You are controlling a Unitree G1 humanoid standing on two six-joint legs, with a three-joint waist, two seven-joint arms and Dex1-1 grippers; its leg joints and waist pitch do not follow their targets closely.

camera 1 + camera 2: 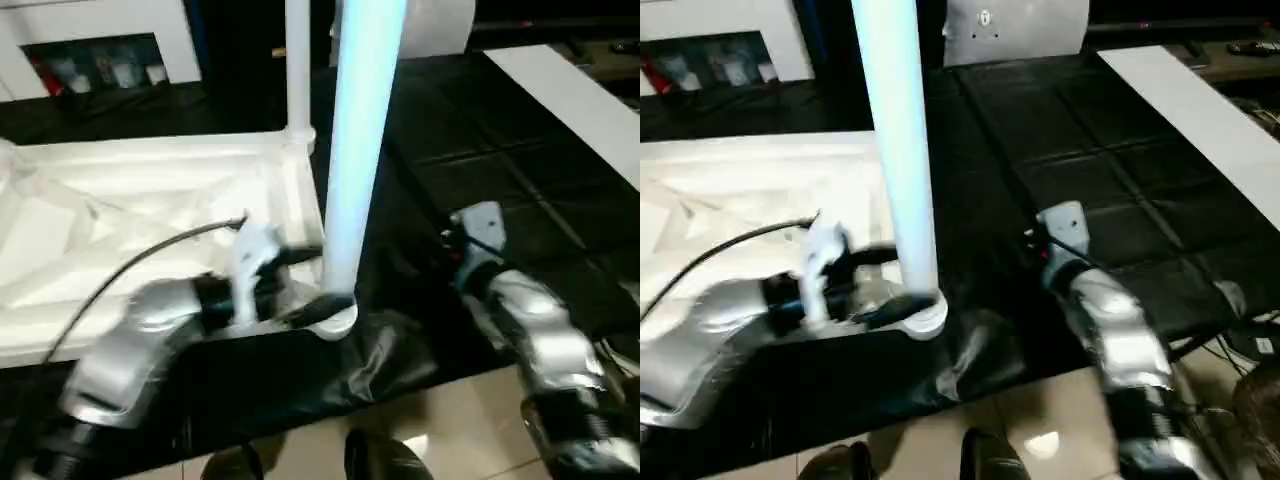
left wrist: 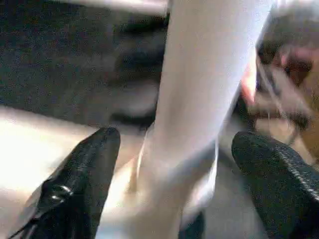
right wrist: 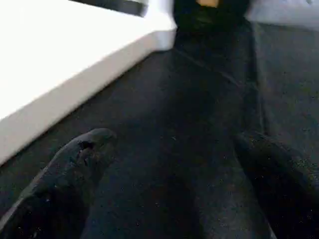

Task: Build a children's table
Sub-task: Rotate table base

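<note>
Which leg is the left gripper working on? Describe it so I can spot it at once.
Find the white table top lying underside up on the black mat. At its near corner by the left gripper, a white leg stands upright in the round socket. It looks thicker and closer than the thin far leg.

White table leg (image 2: 199,99) upright between spread black fingers (image 2: 79,179) of left gripper (image 2: 174,164), base in socket (image 2: 164,209)
</note>
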